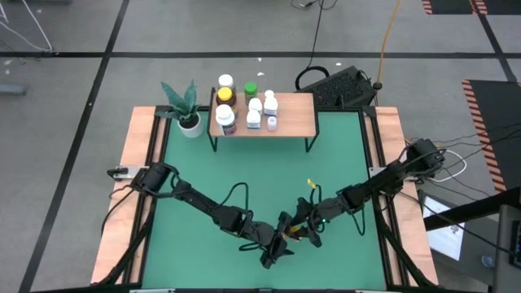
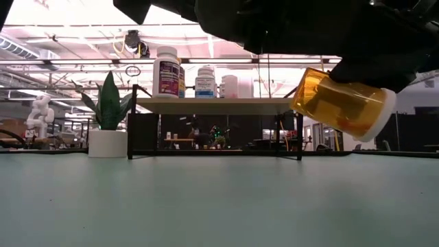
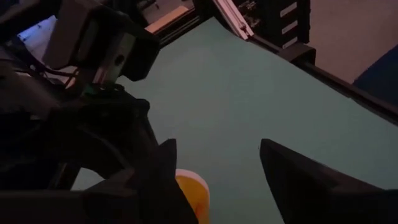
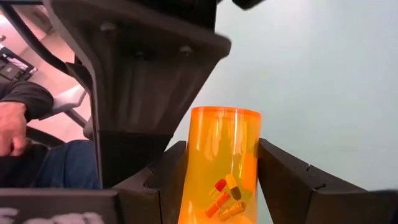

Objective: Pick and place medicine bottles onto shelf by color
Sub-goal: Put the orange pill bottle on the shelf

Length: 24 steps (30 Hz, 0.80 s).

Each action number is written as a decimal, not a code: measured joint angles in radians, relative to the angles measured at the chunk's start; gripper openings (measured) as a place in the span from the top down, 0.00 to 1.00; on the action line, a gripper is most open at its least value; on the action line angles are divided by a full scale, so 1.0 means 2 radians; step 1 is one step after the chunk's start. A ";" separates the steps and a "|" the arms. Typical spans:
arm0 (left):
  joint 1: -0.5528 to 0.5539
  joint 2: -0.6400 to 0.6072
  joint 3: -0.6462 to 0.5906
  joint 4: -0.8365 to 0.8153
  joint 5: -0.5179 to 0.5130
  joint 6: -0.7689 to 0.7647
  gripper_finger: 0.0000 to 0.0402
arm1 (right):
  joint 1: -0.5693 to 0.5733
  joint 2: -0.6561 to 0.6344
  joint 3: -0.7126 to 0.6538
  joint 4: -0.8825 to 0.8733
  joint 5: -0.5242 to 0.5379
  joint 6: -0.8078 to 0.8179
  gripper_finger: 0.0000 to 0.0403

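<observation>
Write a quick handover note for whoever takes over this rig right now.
Right hand: shut on the orange bottle, held tilted above the mat near the table's front.
Left hand: open, right beside that bottle, holding nothing.
Shelf: at the table's back, seven or so bottles already grouped at its left end.
Left to do: carry the orange bottle to the shelf. No other loose bottles show on the mat.

Both grippers crowd the near middle of the mat: the right gripper [image 1: 303, 233], clamped on an orange bottle [image 2: 341, 103], sits just beside the left gripper [image 1: 275, 247]. Green mat [image 1: 244, 167] between them and the shelf [image 1: 293, 114] lies bare. Bottles [image 1: 244, 106] fill the shelf's left half; its right half is free.
</observation>
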State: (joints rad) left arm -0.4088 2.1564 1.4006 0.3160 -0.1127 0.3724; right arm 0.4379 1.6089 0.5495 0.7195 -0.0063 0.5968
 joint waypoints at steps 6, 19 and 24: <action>0.000 0.001 0.000 0.000 0.000 -0.011 0.55 | -0.004 -0.001 0.000 0.004 -0.014 -0.004 0.58; -0.009 0.001 -0.001 -0.001 -0.077 -0.048 0.51 | -0.011 -0.001 0.001 0.005 -0.020 -0.011 0.58; -0.015 0.002 -0.001 -0.006 -0.097 -0.041 0.42 | -0.015 -0.001 0.001 0.007 -0.026 -0.011 0.58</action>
State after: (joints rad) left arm -0.4381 2.1601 1.3987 0.3032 -0.3076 0.2896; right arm 0.4082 1.6062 0.5510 0.7344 -0.0584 0.5743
